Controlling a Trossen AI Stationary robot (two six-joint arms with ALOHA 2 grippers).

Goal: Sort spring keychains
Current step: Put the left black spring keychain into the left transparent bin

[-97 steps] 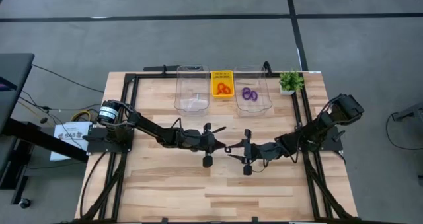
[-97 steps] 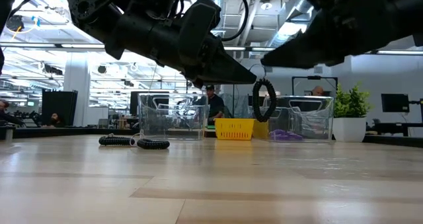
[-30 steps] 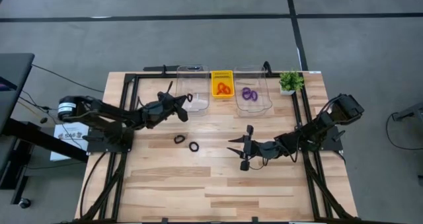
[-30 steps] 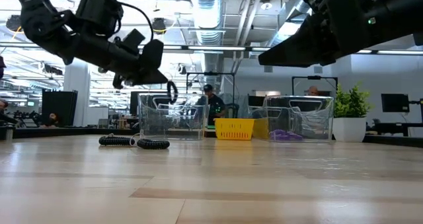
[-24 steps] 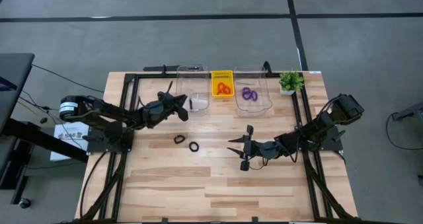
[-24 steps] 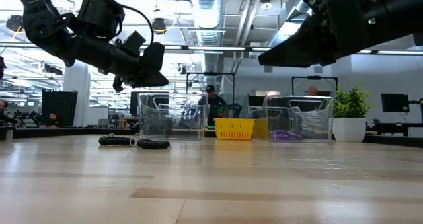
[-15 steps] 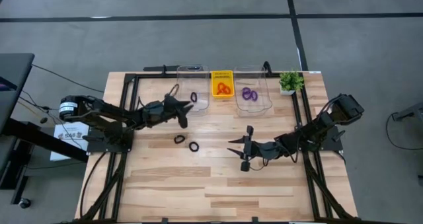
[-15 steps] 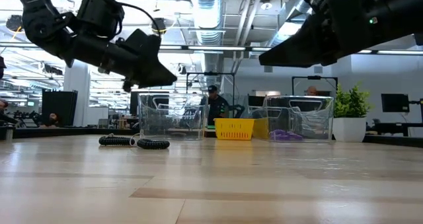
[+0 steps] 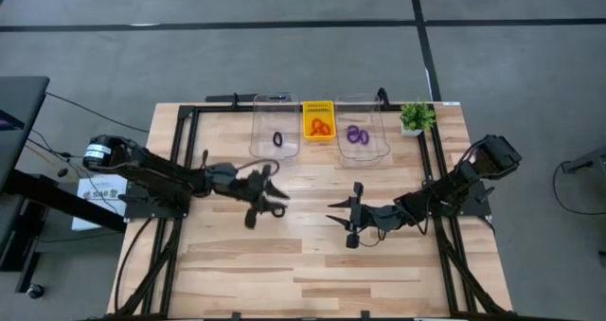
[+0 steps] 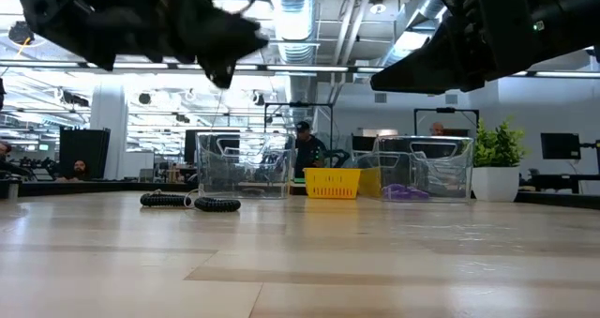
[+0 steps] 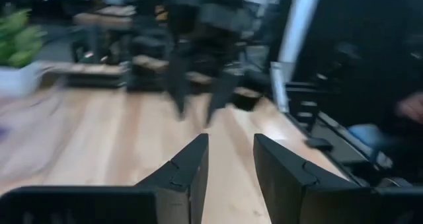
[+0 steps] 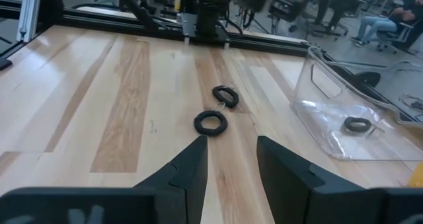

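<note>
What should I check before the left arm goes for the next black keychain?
1. Left gripper empty, fingers apart: ok.
2. Last black coiled keychain ring lies inside the left clear plastic bin: ok.
3. Two black coiled keychain rings left on the wooden table, close together but apart: ok.
4. Left gripper lined up over one ring: cannot tell; it hides one of them from above.
5. Right gripper open, waiting mid-table, away from the rings: ok.
6. Orange rings in the yellow basket, purple rings in the right clear bin: ok.
</note>
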